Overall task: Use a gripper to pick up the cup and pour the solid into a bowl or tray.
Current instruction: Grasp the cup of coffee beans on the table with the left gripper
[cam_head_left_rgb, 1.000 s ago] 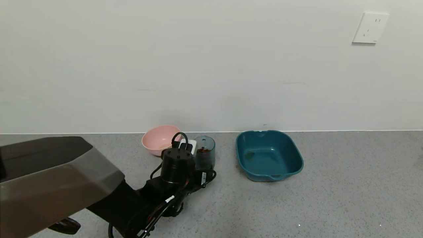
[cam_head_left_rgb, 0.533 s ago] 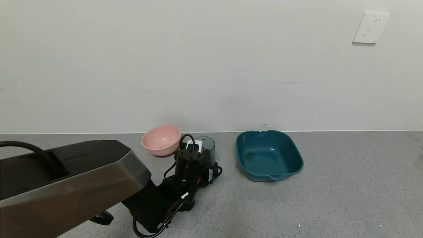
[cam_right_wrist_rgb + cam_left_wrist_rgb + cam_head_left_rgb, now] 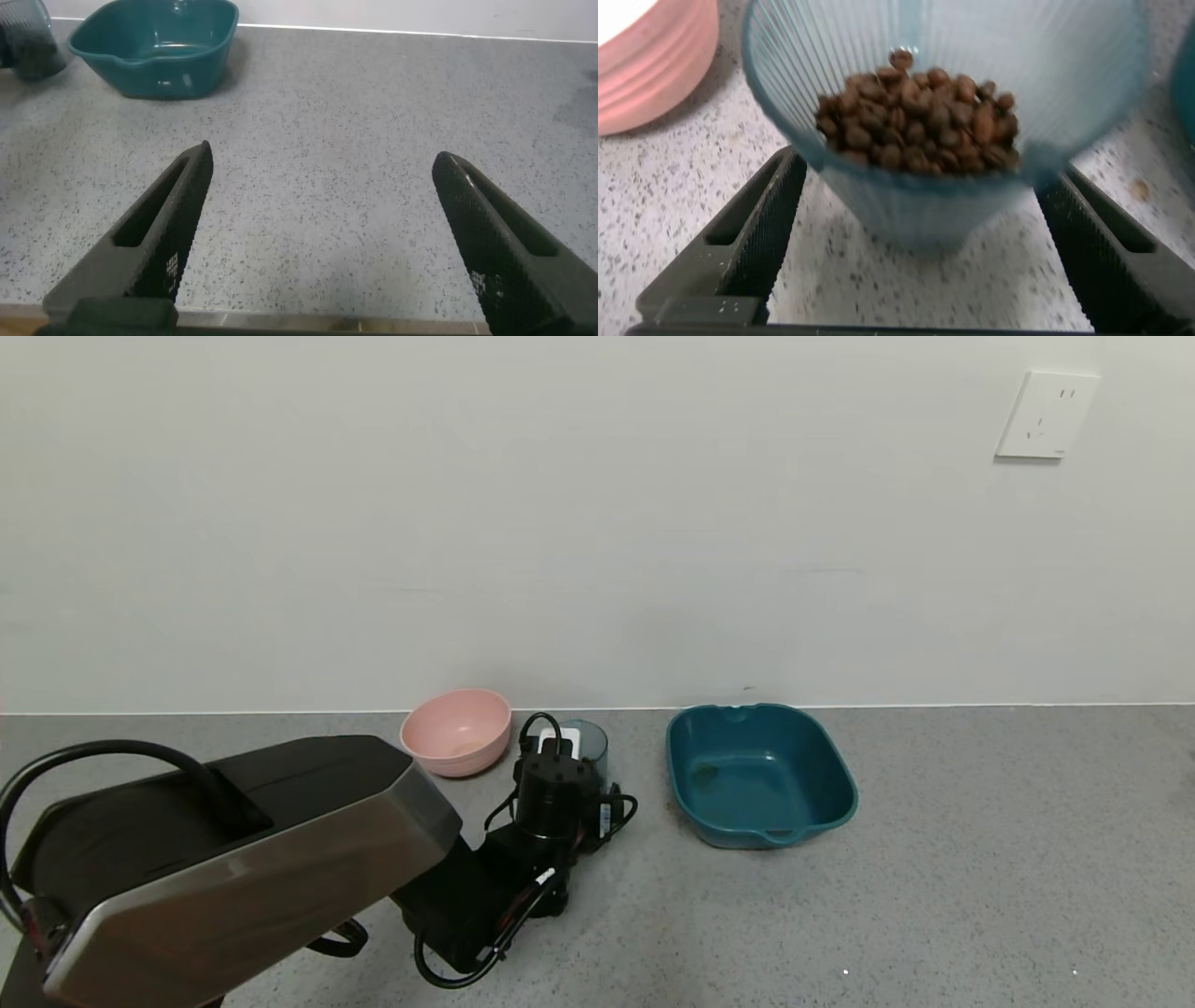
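One cup (image 3: 938, 121), ribbed and translucent teal, stands upright on the grey speckled table top between the pink bowl (image 3: 456, 731) and the dark-teal tray (image 3: 758, 773), near the wall. It holds the solid (image 3: 915, 117), a heap of brown pellets piled to about mid-height. The left gripper (image 3: 920, 238) has its fingers (image 3: 761, 233) spread wide, one on each side of the cup's lower body, with clear gaps on both sides; nothing is clamped yet.

Compared with a second ago, the left arm has pushed forward and toward the wall in the head view: its black wrist joint then sat beside the cup and now covers most of it, so only the rim peeks out. Cup, bowl and tray have not moved. That suggests the approach is nearly finished and closing on the cup is the likely next step.

The right gripper (image 3: 322, 233) hangs open over bare table top, well apart from the tray.
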`<state>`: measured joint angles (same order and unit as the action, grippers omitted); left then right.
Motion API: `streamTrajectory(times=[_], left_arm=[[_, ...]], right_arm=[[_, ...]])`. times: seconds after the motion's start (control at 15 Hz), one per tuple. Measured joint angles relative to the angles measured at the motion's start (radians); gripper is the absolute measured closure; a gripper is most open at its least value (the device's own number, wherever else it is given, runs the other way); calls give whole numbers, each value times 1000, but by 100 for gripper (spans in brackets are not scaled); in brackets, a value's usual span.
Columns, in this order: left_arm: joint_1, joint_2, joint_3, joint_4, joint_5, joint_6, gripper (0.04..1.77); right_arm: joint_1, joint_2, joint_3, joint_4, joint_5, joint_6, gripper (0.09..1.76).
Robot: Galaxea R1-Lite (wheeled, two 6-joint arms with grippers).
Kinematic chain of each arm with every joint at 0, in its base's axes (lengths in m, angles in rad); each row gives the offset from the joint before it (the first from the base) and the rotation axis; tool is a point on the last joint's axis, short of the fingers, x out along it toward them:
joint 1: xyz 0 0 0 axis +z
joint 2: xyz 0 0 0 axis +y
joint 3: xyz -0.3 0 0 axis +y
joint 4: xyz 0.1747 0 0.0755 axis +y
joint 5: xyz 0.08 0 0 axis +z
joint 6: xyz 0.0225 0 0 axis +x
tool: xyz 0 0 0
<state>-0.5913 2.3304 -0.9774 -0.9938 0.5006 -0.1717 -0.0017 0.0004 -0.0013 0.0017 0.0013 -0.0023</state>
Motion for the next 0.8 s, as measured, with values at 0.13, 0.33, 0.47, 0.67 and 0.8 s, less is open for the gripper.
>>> streamTrajectory(times=[0.13, 0.33, 0.47, 0.67, 0.8], left_arm=[[5, 17, -23, -3, -1, 0, 9], [12, 44, -49, -57, -2, 8, 9], [13, 57, -54, -74, -2, 9, 9], [13, 66, -53, -109, -3, 9, 9], [13, 71, -48, -131, -5, 9, 9]], right_arm=[[0, 0, 0, 0, 0, 0, 14], [0, 0, 0, 0, 0, 0, 14], [0, 0, 0, 0, 0, 0, 14], [0, 0, 0, 0, 0, 0, 14], [0, 0, 0, 0, 0, 0, 14]])
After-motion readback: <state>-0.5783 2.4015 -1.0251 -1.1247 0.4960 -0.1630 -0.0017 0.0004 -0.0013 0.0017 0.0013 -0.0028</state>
